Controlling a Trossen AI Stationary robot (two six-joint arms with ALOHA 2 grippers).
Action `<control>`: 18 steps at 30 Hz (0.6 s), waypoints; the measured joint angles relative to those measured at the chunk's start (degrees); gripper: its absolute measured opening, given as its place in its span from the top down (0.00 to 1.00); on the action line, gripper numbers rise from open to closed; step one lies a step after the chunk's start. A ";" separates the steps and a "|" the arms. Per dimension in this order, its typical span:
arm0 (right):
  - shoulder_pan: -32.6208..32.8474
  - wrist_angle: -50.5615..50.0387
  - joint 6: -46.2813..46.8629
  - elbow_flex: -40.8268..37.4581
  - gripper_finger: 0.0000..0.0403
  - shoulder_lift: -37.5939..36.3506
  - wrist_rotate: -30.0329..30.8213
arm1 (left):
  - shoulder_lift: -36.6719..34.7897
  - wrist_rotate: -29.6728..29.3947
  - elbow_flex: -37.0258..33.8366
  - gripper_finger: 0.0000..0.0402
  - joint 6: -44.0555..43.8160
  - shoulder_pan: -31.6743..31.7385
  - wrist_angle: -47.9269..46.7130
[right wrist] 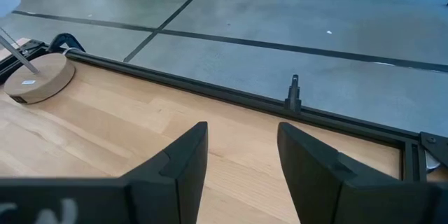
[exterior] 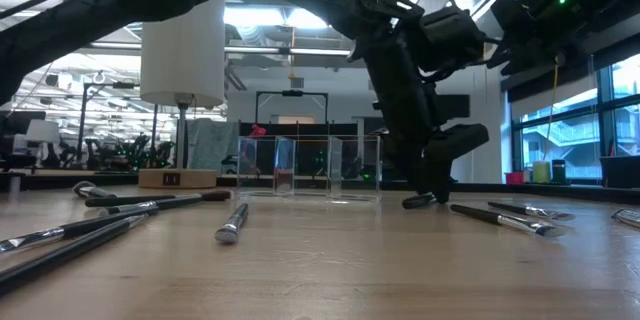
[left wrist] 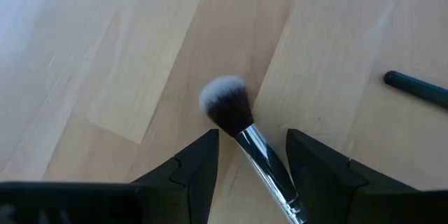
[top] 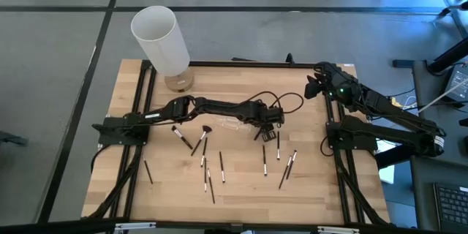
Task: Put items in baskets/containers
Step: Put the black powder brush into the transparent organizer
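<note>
Left pincer (left wrist: 248,157) straddles a brush (left wrist: 241,129) on the table (left wrist: 105,56), fingers apart (nothing gripped); closing off-centre could roll it away. Right pincer (right wrist: 241,161) waits, open.

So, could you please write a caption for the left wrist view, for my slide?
The left claw, open, straddles a fluffy white-tipped makeup brush with silver ferrule lying on the light wooden table.

Thin dark makeup brushes (top: 203,140) lie scattered flat on the table, near a small clear organizer (top: 228,125) standing mid-table.
</note>
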 joint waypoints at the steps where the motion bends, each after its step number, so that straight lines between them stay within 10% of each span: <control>1: 0.00 0.00 -0.01 0.00 0.57 0.00 0.00 | 0.03 0.05 0.00 0.63 0.59 0.00 0.25; 18: 0.00 1.45 -1.76 -0.02 0.57 0.00 0.11 | -0.52 -0.30 2.95 0.86 4.92 0.17 5.07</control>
